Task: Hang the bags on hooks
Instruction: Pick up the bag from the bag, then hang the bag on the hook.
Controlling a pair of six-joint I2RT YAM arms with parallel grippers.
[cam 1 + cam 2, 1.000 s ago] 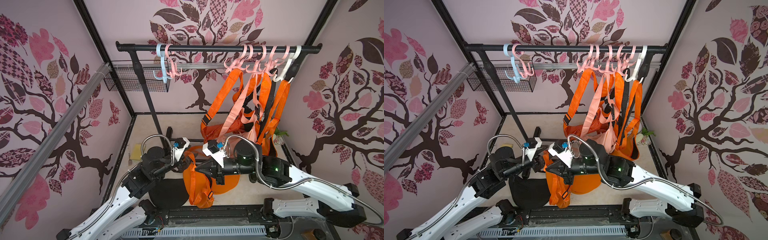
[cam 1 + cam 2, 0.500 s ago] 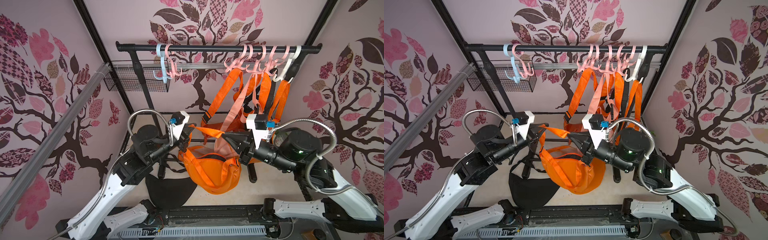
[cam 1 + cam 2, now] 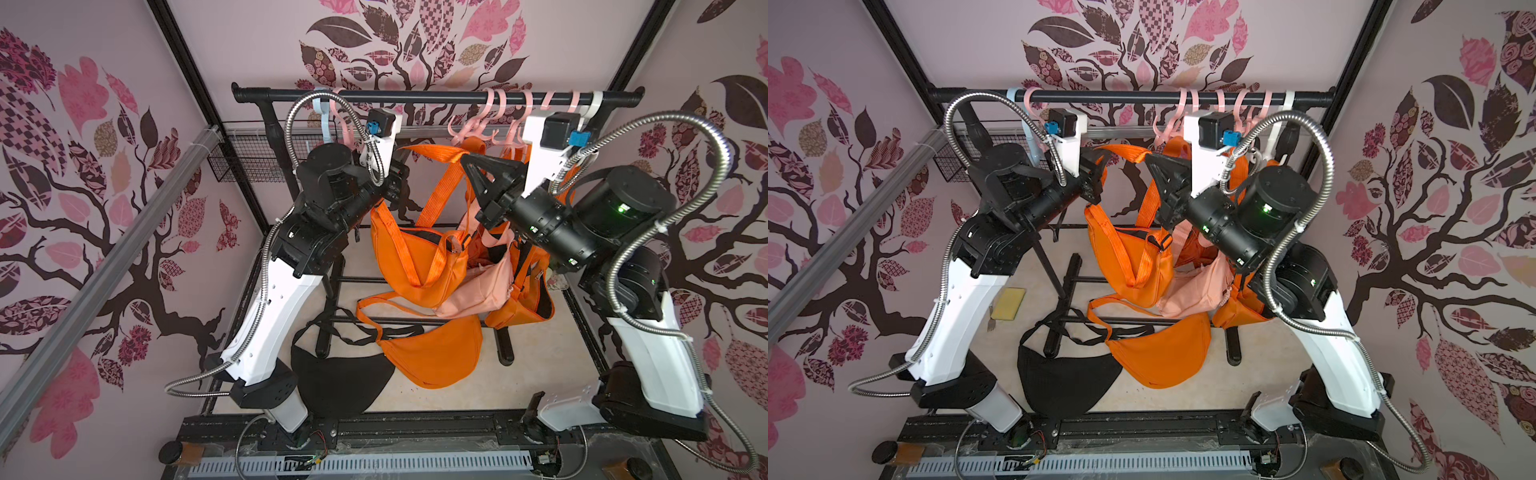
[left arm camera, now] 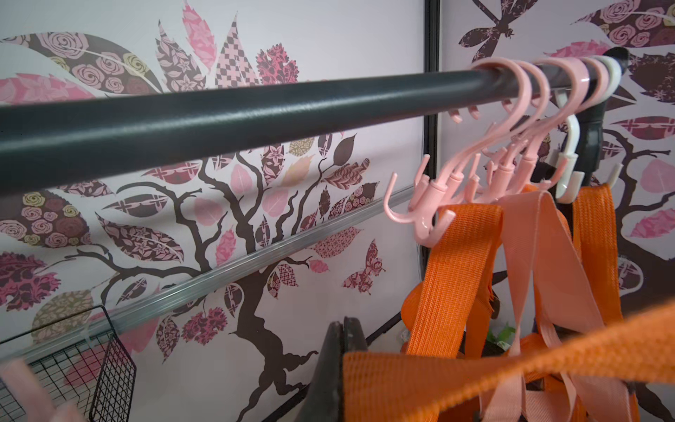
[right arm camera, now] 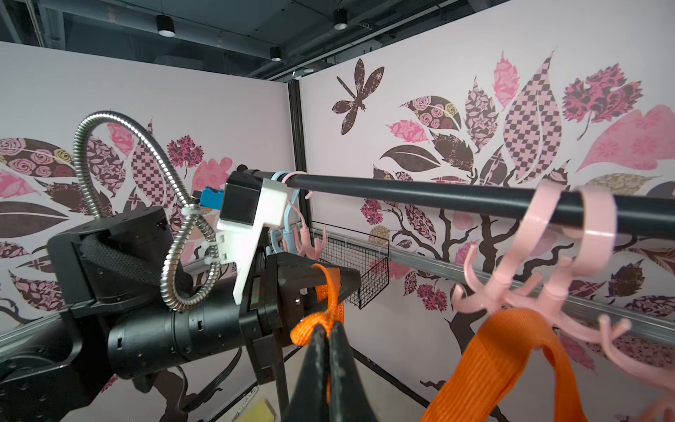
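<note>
We have the orange bag up in the air by its strap, one gripper at each end of a short stretch of webbing. Our left gripper is clamped shut, with the strap coming out of its jaws to the right. Our right gripper is pinched tight on a bunched fold of the same strap. Between the two the strap runs nearly level, below the black rail and on the near side of it, and it is not on any hook.

The bag's body hangs down from the strap between our arms, clear of the floor and just left of a pink bag. Pink hooks crowd the right end of the rail, and the straps of other orange bags are looped on them. A blue hook hangs near the rail's left end, above a wire basket. On the floor below lie a black bag and, right of it, a second orange bag.
</note>
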